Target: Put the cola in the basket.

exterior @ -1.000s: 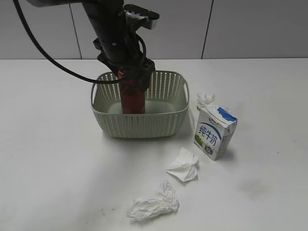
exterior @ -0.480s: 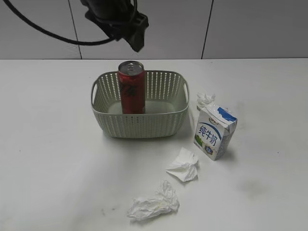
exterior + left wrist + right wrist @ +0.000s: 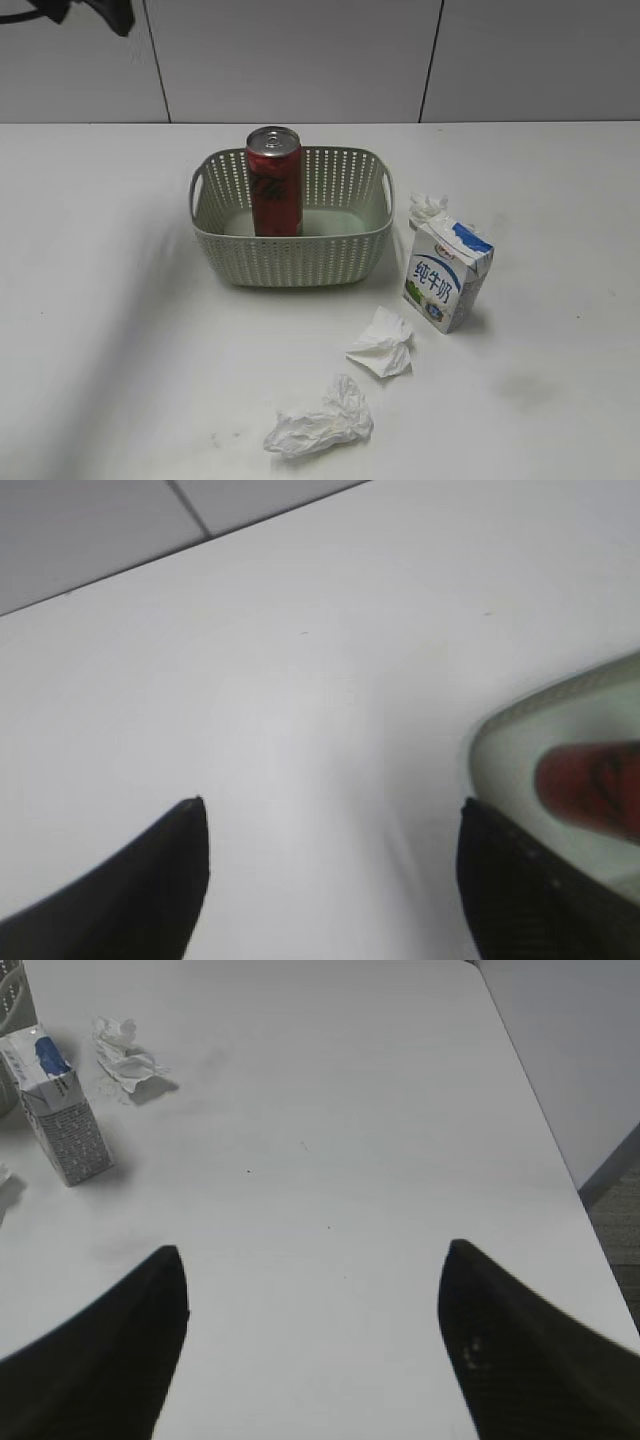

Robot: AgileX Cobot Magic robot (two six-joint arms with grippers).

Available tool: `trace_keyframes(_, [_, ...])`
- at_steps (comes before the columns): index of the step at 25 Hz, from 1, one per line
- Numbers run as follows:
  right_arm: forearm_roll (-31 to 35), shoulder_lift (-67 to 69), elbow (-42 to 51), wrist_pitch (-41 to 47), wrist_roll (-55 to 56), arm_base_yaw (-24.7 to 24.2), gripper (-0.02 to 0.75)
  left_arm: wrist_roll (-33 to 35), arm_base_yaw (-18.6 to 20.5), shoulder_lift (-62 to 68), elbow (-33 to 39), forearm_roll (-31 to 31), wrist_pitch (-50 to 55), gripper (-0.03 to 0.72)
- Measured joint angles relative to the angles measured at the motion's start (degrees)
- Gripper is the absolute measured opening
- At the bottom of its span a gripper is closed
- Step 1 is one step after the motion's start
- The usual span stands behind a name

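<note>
The red cola can (image 3: 275, 182) stands upright inside the pale green basket (image 3: 290, 258) at the table's middle, near the basket's back left. Nothing holds it. In the left wrist view the can (image 3: 590, 785) and the basket rim (image 3: 540, 702) show blurred at the right edge. My left gripper (image 3: 330, 805) is open and empty above bare table to the left of the basket; only a dark bit of that arm (image 3: 100, 12) shows at the top left of the exterior view. My right gripper (image 3: 313, 1250) is open and empty over bare table, out of the exterior view.
A blue-and-white milk carton (image 3: 446, 275) stands right of the basket, also in the right wrist view (image 3: 62, 1110). Crumpled tissues lie behind the carton (image 3: 428, 207), in front of the basket (image 3: 382, 343) and nearer the front edge (image 3: 320, 423). The table's right edge (image 3: 560, 1160) shows.
My left gripper let go of the can in the basket, rose and drew away to the upper left, almost out of the exterior view. The can stays upright.
</note>
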Motion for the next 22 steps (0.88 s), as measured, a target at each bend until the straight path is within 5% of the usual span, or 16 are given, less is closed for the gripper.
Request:
trace_keyframes(11, [0.00, 0.00, 0.00, 0.00, 0.00, 0.00, 0.590, -0.44, 10.00, -15.82, 20.32, 0.11, 0.06, 0.589])
trace_keyframes(22, [0.00, 0.00, 0.00, 0.00, 0.00, 0.00, 0.590, -0.44, 10.61, -36.39, 51.50, -0.01, -1.50, 0.589])
